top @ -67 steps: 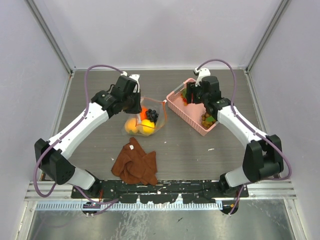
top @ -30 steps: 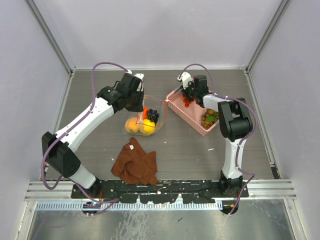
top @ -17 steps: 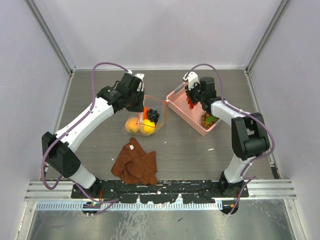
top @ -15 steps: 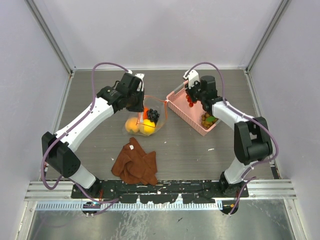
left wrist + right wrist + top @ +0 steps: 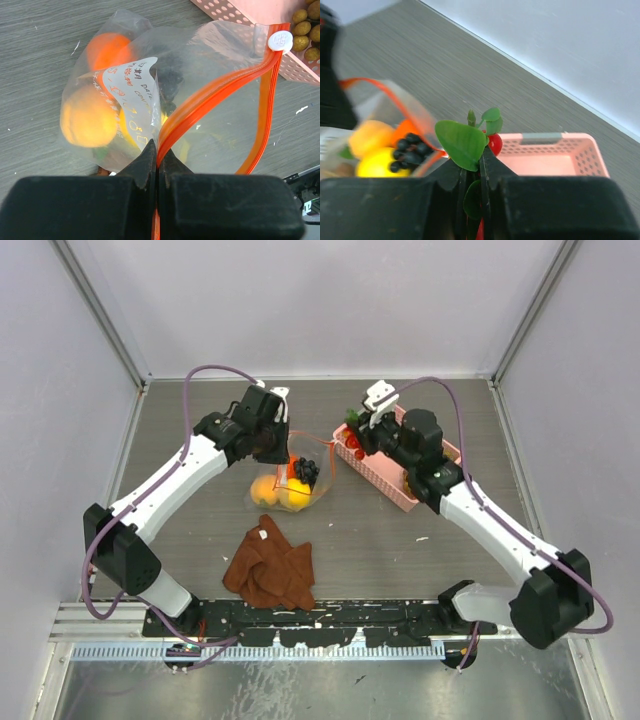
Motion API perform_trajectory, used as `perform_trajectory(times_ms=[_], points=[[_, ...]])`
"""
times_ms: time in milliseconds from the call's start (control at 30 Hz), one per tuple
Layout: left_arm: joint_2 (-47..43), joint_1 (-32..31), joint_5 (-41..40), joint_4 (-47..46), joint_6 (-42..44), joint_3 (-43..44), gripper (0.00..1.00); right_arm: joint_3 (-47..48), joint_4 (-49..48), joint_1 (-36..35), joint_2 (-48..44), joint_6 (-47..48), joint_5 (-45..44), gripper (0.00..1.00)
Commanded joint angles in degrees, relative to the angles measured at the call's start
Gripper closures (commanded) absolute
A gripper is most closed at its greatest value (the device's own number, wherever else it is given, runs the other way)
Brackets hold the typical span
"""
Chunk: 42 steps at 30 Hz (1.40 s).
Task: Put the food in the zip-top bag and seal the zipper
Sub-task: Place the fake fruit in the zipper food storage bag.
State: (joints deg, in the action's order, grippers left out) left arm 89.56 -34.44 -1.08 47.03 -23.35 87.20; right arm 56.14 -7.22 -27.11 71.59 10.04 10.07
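Observation:
The clear zip-top bag (image 5: 285, 488) lies mid-table, its mouth held up by my left gripper (image 5: 159, 150), which is shut on the orange-red zipper (image 5: 212, 97). Inside the bag are an orange fruit (image 5: 106, 49), a yellow-orange round one (image 5: 86, 117) and dark purple grapes (image 5: 409, 151). My right gripper (image 5: 356, 432) hovers over the near-left corner of the pink basket (image 5: 385, 478). It is shut on the stem of a bunch of small red fruits with green leaves (image 5: 493, 143), just right of the bag's mouth. Brownish-green grapes (image 5: 306, 31) lie in the basket.
A rust-brown cloth (image 5: 270, 568) lies crumpled in front of the bag. The pink basket (image 5: 555, 155) stands at an angle right of the bag, nearly touching the zipper's white slider (image 5: 279, 40). Grey walls enclose the table at the back and sides.
My right gripper has closed on the leafy bunch of red fruits and carried it up out of the basket and left toward the bag. The left arm and the bag have stayed put.

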Motion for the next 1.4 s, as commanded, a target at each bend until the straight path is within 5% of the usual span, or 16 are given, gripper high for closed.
perform_trajectory(times_ms=[0, 267, 933, 1033, 1367], points=[[-0.7, 0.0, 0.8, -1.8, -1.1, 2.6, 1.0, -0.5, -5.8, -5.5, -5.8, -5.1, -1.8, 0.99], [-1.7, 0.0, 1.2, -1.7, -1.7, 2.2, 1.0, -7.4, -21.0, -11.7, -8.4, -15.2, -1.5, 0.99], [-2.7, 0.0, 5.1, -3.8, -4.2, 2.5, 1.0, -12.6, -43.4, -17.2, 11.3, -29.1, -11.7, 0.96], [-3.0, 0.0, 5.2, -3.9, -4.3, 2.1, 1.0, -11.3, -41.7, -17.7, 13.2, -30.3, -13.4, 0.91], [-4.7, 0.0, 3.1, -3.3, -3.2, 0.4, 1.0, -8.2, -31.1, -17.6, 12.5, -30.0, -11.3, 0.53]])
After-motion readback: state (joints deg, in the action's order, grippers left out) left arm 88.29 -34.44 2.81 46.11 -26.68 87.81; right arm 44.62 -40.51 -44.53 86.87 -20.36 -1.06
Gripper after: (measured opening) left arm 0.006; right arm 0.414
